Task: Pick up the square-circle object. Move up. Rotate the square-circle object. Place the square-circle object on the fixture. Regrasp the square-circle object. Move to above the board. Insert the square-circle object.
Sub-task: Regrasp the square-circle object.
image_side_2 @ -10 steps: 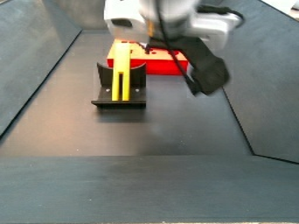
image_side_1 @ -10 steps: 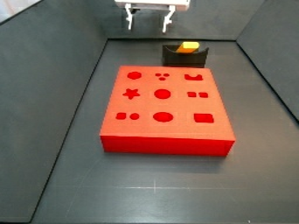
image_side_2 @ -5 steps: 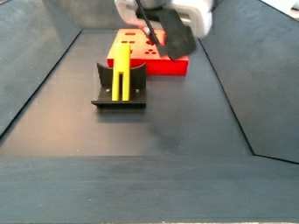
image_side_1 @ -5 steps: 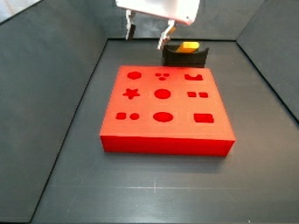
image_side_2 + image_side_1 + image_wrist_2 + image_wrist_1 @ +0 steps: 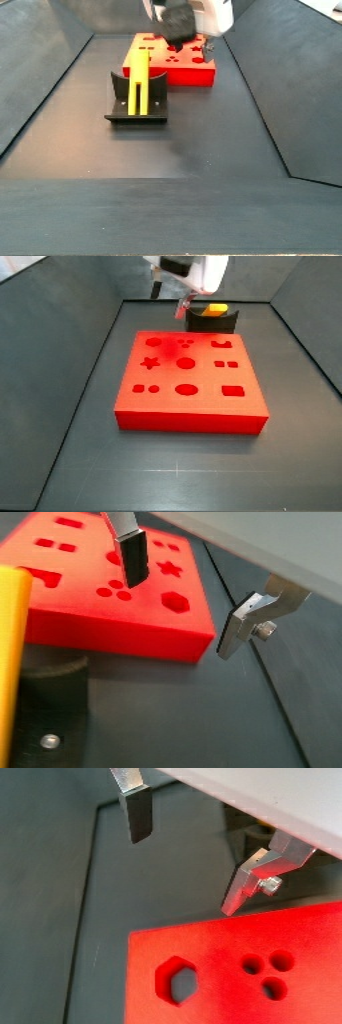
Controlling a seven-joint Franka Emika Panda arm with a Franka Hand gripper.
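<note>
The gripper (image 5: 181, 597) hangs above the board (image 5: 187, 380) near its edge closest to the fixture (image 5: 138, 102), its fingers (image 5: 138, 814) spread wide with nothing between them. The square-circle object (image 5: 138, 85) rests on the fixture, beside the board.

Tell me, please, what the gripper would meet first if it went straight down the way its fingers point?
Probably the board: the open, empty gripper hangs over its edge nearest the fixture. One finger may pass beside the board to the floor; depth is unclear.
</note>
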